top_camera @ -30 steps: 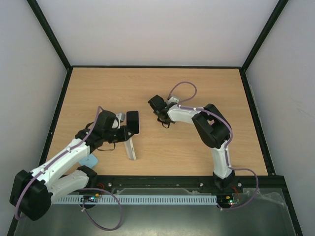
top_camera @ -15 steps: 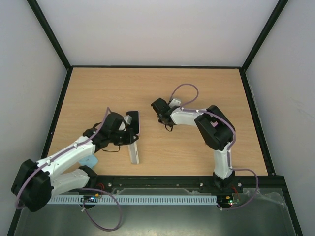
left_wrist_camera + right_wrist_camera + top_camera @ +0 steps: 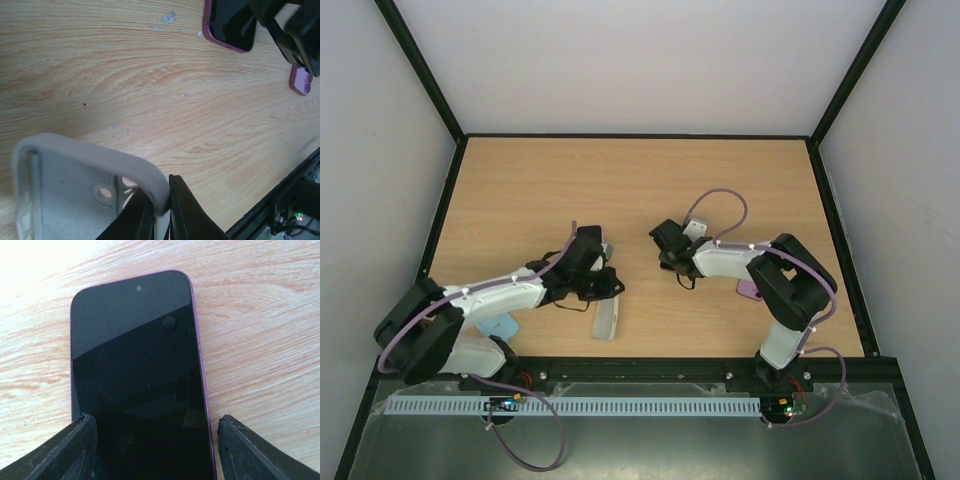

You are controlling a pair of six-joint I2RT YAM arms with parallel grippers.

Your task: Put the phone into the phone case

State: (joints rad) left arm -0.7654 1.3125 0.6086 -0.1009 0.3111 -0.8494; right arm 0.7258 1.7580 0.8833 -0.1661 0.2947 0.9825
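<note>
Two arms have shifted toward the right of the top view within the last second. My left gripper (image 3: 162, 200) is clamped tight on the rim of the case (image 3: 65, 190), which has travelled with it to lower centre, its hollow facing the wrist camera. My right gripper (image 3: 156, 419) has its fingers spread wide astride the phone (image 3: 135, 360) and grips nothing. That phone lies flat, screen up, on the table (image 3: 260, 315). Case and phone are apart, so I judge insertion not yet begun.

Open table (image 3: 150, 95) between phone case (image 3: 75, 185) and phone (image 3: 231, 22); small pink object (image 3: 301, 80) farther right.
</note>
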